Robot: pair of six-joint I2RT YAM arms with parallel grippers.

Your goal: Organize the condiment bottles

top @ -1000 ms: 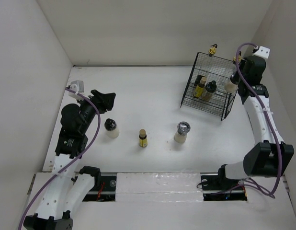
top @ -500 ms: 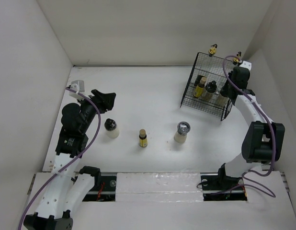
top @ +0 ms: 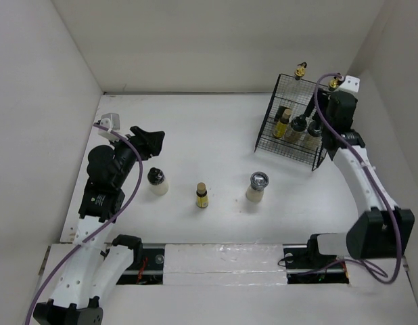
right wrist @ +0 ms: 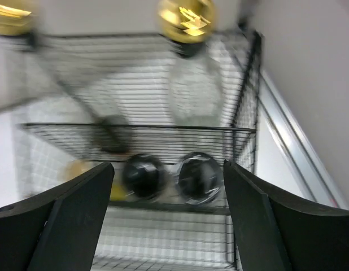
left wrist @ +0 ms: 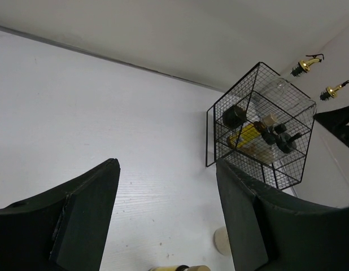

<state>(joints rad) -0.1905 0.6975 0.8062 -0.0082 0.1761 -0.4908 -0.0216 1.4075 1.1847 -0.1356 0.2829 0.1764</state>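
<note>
And the right tool [right wrist: 168, 186] hung wide and empty just above the black wire basket [top: 266, 128], two dark-lidded shakers [right wrist: 142, 176] side by side inside it, so the smart move was rising straight clear of the wires before seeking the lone shaker [top: 257, 186] out in front of it.

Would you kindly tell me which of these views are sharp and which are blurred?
Right wrist: blurred throughout, the gold pourer top smeared and glaring, the black wire basket soft. Left wrist: sharp on the basket, the near fingers dark silhouettes. Top external: sharp, evenly lit, with only faint shadows.
</note>
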